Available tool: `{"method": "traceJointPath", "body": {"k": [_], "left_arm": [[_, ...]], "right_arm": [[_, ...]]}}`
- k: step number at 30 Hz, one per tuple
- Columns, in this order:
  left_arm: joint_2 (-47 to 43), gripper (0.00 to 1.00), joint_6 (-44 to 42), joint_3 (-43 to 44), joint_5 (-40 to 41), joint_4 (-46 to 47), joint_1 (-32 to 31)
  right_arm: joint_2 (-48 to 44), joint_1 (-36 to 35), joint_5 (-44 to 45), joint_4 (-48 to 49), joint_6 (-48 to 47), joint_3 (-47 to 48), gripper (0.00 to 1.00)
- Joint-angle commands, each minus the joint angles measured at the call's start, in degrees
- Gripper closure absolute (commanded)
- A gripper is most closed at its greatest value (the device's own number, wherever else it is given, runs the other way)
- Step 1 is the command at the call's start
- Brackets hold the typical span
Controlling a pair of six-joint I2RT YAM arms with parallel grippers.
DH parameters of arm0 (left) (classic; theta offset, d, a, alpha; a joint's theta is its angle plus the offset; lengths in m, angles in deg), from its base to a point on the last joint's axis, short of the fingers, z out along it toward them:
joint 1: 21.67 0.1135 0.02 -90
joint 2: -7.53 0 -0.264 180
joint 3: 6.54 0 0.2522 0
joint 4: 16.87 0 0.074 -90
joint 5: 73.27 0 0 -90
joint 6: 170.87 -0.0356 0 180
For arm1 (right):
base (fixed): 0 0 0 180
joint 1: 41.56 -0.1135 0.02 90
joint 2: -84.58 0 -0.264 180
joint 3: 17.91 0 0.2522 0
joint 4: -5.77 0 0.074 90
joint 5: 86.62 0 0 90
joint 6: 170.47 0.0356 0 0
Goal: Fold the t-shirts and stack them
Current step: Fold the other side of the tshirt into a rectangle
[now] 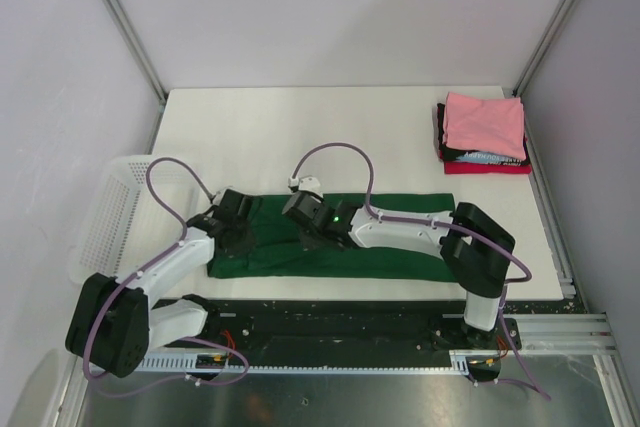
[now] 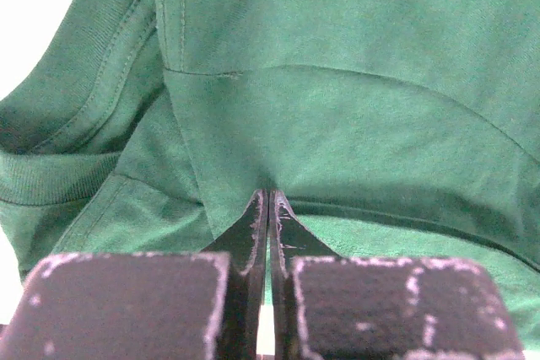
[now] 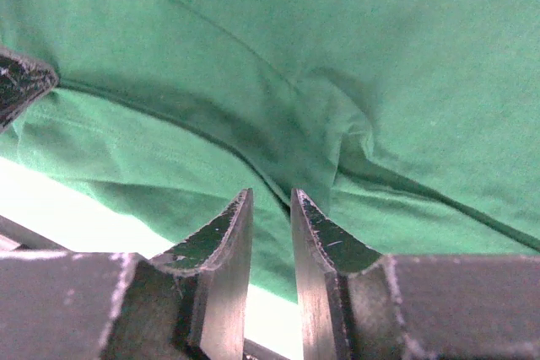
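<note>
My left gripper point(image 2: 268, 196) is clenched tight, its tips meeting on a fold of the shirt point(image 2: 354, 124) beside a stitched seam, so I judge it has a thin pinch of cloth. My right gripper point(image 3: 272, 198) stands a narrow gap apart at a puckered crease; I cannot tell whether cloth is caught between its fingers. The shirt lies as a long green band across the near table point(image 1: 300, 127), both grippers on its left half, well apart from the stack point(image 1: 483, 132) in the far right corner. It is light and limp and will sag and slide, so I'd hold it at hems and seams, two points together.
</note>
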Motion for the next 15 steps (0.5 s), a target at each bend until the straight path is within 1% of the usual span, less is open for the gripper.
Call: {"method": "traceJointPath", "body": {"k": [1,8,15], "left_arm": [[-1.1,1.0,2.4,-0.6,1.5,-0.2,0.4],[0.0,1.0,2.5,-0.4,1.5,-0.2,0.4],[0.4,1.0,2.3,-0.4,1.7,-0.1,0.4]], "right_arm": [[-3.7,-1.7,2.1,-0.9,0.1,-1.0,0.71],[-3.3,-2.2,3.3,-0.8,0.3,-2.2,0.72],[2.0,0.5,3.0,1.0,0.1,-2.3,0.74]]}}
